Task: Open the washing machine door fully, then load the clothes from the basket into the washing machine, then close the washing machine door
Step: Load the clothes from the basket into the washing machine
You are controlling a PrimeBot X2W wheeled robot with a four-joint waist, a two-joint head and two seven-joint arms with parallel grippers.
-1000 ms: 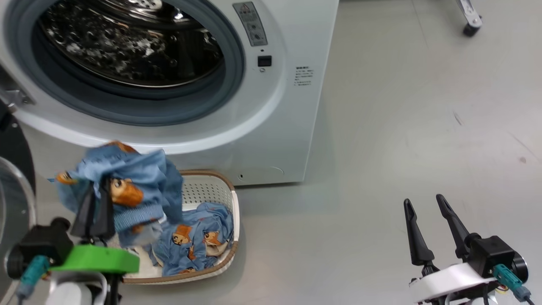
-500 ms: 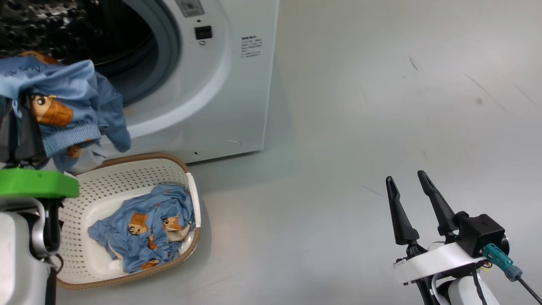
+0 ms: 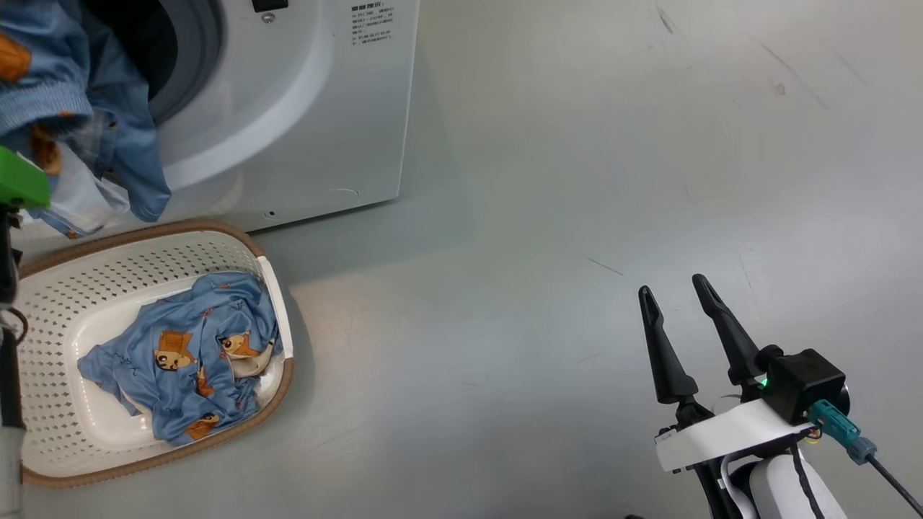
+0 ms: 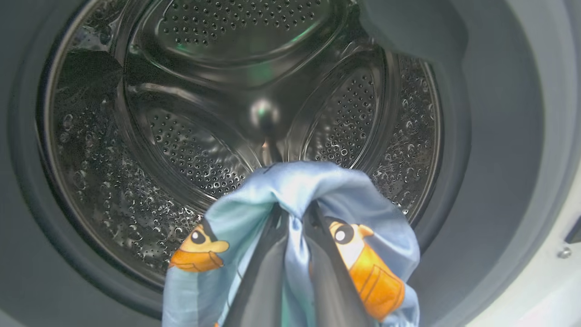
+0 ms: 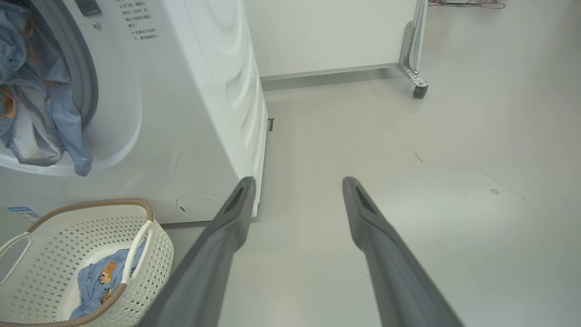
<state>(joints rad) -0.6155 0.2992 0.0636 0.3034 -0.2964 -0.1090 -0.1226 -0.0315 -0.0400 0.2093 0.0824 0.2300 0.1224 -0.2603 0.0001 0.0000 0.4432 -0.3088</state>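
Two lots of blue printed cloth were in sight: one garment (image 4: 372,209) pinched between the closed fingers of the left gripper (image 4: 292,215), and the rest of the clothes (image 3: 184,353) lying in the basket (image 3: 50,303).

In the left wrist view the garment was draped over both fingertips, its orange cartoon figures hanging to either side. It was held right at the mouth of the washing machine (image 3: 324,108). The steel drum (image 4: 190,150) lay beyond it, and the grey gasket (image 4: 490,159) ringed the opening. From the head and right wrist views the cloth hung down across the lower edge of that opening. I could not tell whether it touched the white front.

The basket stood on the floor (image 3: 577,180), just in front of the machine's bottom edge and below the opening. The clothes inside were bunched toward its right end, against the wall there, with a bit of cream cloth (image 3: 249,364) showing at that side. Only a narrow strip at the left end of the basket's bottom was bare.

The right gripper (image 3: 670,287) was spread wide with nothing between its fingers (image 5: 227,236). It hung over bare floor, well apart from the basket and to the right of the machine's front corner.
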